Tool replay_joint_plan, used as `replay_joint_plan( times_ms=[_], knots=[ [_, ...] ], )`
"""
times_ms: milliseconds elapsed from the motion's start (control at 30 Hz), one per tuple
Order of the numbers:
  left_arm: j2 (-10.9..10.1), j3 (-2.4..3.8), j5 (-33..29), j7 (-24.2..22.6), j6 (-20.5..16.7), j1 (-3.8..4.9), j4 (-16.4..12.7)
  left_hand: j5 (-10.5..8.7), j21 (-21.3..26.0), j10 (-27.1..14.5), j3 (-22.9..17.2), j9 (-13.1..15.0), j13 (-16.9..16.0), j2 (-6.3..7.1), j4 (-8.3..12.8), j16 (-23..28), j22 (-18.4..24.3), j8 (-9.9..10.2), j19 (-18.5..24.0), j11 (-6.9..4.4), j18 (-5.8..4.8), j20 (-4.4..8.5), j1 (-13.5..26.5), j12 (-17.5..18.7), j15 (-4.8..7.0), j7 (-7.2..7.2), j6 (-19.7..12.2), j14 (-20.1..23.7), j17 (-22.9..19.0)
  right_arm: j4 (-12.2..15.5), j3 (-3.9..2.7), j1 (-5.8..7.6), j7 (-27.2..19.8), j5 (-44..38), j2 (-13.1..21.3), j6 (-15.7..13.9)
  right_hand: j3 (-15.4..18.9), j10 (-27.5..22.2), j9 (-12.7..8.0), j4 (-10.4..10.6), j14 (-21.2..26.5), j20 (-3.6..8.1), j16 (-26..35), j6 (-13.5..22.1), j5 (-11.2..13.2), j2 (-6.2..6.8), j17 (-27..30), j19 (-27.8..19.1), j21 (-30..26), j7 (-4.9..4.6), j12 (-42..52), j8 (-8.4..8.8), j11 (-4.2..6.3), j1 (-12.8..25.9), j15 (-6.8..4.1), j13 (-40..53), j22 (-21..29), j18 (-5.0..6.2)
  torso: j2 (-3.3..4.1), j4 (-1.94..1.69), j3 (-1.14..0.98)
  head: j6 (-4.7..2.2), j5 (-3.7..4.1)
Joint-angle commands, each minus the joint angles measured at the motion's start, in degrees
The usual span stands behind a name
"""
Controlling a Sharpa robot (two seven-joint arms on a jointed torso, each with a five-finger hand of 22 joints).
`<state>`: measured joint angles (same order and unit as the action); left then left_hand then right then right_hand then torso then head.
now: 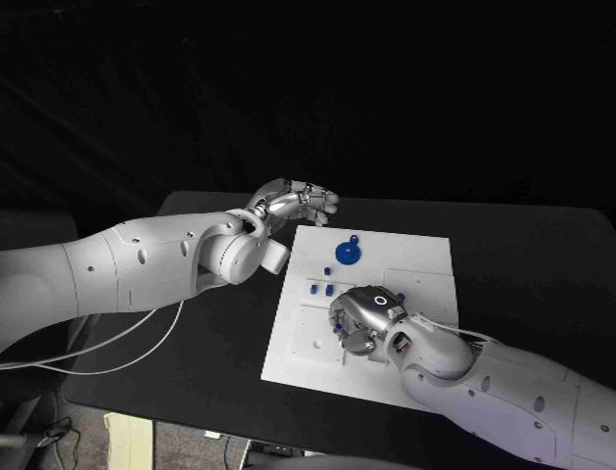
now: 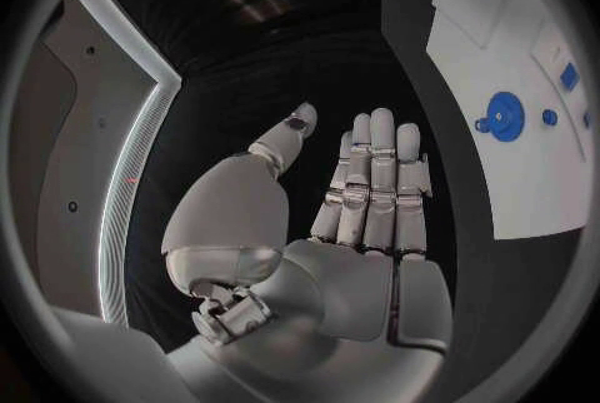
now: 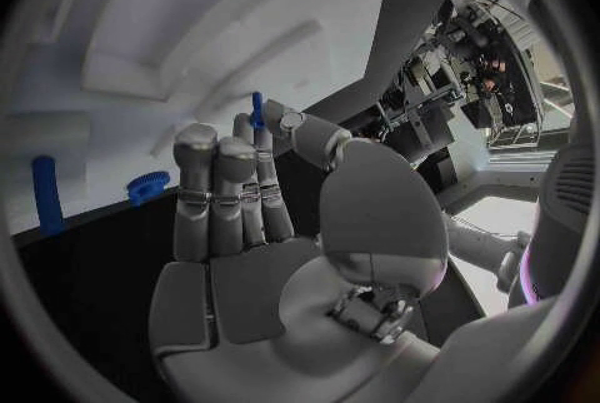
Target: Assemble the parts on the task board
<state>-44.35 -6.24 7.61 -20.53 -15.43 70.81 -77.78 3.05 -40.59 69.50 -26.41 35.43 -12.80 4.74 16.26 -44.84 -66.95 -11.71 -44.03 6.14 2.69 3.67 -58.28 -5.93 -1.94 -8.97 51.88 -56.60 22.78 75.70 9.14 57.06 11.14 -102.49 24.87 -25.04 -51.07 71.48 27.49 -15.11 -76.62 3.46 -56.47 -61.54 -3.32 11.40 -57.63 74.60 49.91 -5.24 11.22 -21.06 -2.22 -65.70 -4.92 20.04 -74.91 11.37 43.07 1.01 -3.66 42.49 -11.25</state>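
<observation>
Parts look small, stiff and light, likely smooth plastic, so a fingertip pinch across the sides of each should serve; the slim blue peg (image 3: 256, 109) already stands pinched upright between the thumb and fingers (image 3: 225, 163) of the right hand (image 1: 367, 320), low over the task board (image 1: 418, 257); beyond those fingers lie a blue toothed wheel (image 3: 146, 185) and a blue bar (image 3: 46, 193); the round blue disc (image 1: 348, 253) sits nearer the left hand (image 1: 291, 206), which holds nothing, its fingers half curled and close together, off the board's edge above the black surface (image 1: 547, 255).

Dim scene, bright task board (image 1: 393, 257), fisheye-bent wrist views.
</observation>
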Motion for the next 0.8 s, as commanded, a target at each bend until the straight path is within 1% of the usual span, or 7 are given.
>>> replay_joint_plan(
  times_ms=[33, 100, 300, 467, 667, 800],
  knots=[
    [0.1, 0.05, -0.3, -0.6, 0.0, 0.09, 0.0, 0.06, 0.4, -0.4, 0.2, -0.1, 0.0, -0.13, -0.2, 0.3, -0.1, -0.3, -0.3, 0.03, 0.68, -0.27, -0.3, 0.2, -0.34, -0.03, -0.3, -0.2, 0.1, 0.1, 0.01, -0.06, 0.2, -1.0, -0.2, -0.9, -0.1, 4.7, 0.0, -0.2, 0.4, 0.28, -0.4, -0.3, 0.1, -0.40, 0.1, -0.1, 0.4, -0.06, -0.2, 0.04, 0.87, 0.1, -0.08, -0.1, -1.2, 3.63, 0.01, -0.02, 0.00, -0.05, -0.09],
    [0.2, 0.05, -0.3, -0.6, 0.1, 0.09, 0.0, 0.06, 0.4, -0.4, 0.2, -0.1, 0.0, -0.13, -0.2, 0.3, -0.1, -0.3, -0.3, 0.04, 0.68, -0.27, -0.3, 0.2, -0.34, -0.03, -0.3, -0.2, 0.1, 0.0, 0.00, -0.06, 0.2, -1.0, -0.3, -1.2, -0.1, 4.7, 0.0, -0.3, 0.4, 0.29, -0.4, -0.3, 0.1, -0.41, 0.1, -0.1, 0.4, -0.05, -0.2, 0.04, 0.87, 0.1, -0.08, -0.1, -1.2, 3.63, 0.02, -0.03, -0.02, -0.06, -0.12],
    [0.2, 0.05, -0.3, -0.4, 0.3, 0.09, 0.0, 0.06, 0.4, -0.4, 0.2, -0.1, 0.0, -0.12, -0.2, 0.3, -0.1, -0.3, -0.3, 0.04, 0.68, -0.28, -0.3, 0.2, -0.35, -0.04, -0.3, -0.2, 0.1, -0.1, 0.00, -0.07, 0.2, -1.0, -0.4, -1.7, -0.1, 4.7, 0.1, -0.3, 0.4, 0.30, -0.4, -0.3, 0.2, -0.42, 0.1, -0.1, 0.4, -0.05, -0.2, 0.04, 0.88, 0.1, -0.08, 0.0, -1.2, 3.63, -0.02, 0.02, 0.03, -0.13, -0.25],
    [0.2, 0.05, -0.3, -0.4, 0.3, 0.09, 0.0, 0.05, 0.4, -0.4, 0.2, -0.1, 0.0, -0.12, -0.2, 0.4, -0.1, -0.3, -0.3, 0.05, 0.68, -0.29, -0.2, 0.2, -0.35, -0.04, -0.3, -0.2, 0.2, -0.1, 0.00, -0.07, 0.5, -1.0, -0.4, -2.3, -0.1, 4.7, 0.1, -0.3, 0.4, 0.31, -0.4, -0.3, 0.2, -0.41, 0.1, -0.1, 0.4, -0.05, -0.2, 0.04, 0.88, 0.1, -0.09, 0.0, -1.2, 3.63, 0.00, -0.01, 0.02, -0.15, -0.27],
    [0.2, 0.05, -0.3, -0.4, 0.4, 0.09, 0.0, 0.05, 0.4, -0.4, 0.2, -0.1, 0.0, -0.11, -0.2, 0.4, -0.1, -0.3, -0.3, 0.05, 0.68, -0.29, -0.2, 0.2, -0.36, -0.05, -0.3, -0.2, 0.2, -0.1, -0.01, -0.07, 0.7, -1.0, -0.3, -2.0, -0.2, 4.7, 0.1, -0.4, 0.4, 0.32, -0.4, -0.3, 0.2, -0.41, 0.1, -0.1, 0.4, -0.04, -0.2, 0.04, 0.88, 0.1, -0.09, 0.0, -1.2, 3.63, 0.00, 0.01, 0.01, -0.13, -0.30],
    [0.2, 0.05, -0.3, -0.4, 0.4, 0.09, 0.0, 0.06, 0.4, -0.4, 0.2, -0.1, 0.0, -0.12, -0.2, 0.4, -0.1, -0.3, -0.3, 0.06, 0.68, -0.30, -0.2, 0.2, -0.37, -0.05, -0.3, -0.2, 0.2, -0.2, -0.01, -0.06, 0.7, -1.0, -0.2, -1.1, -0.2, 4.7, 0.1, -0.4, 0.4, 0.33, -0.4, -0.3, 0.2, -0.41, 0.1, -0.1, 0.5, -0.04, -0.2, 0.05, 0.88, 0.1, -0.09, 0.1, -1.2, 3.63, 0.00, 0.01, 0.01, -0.13, -0.30]
  ],
)
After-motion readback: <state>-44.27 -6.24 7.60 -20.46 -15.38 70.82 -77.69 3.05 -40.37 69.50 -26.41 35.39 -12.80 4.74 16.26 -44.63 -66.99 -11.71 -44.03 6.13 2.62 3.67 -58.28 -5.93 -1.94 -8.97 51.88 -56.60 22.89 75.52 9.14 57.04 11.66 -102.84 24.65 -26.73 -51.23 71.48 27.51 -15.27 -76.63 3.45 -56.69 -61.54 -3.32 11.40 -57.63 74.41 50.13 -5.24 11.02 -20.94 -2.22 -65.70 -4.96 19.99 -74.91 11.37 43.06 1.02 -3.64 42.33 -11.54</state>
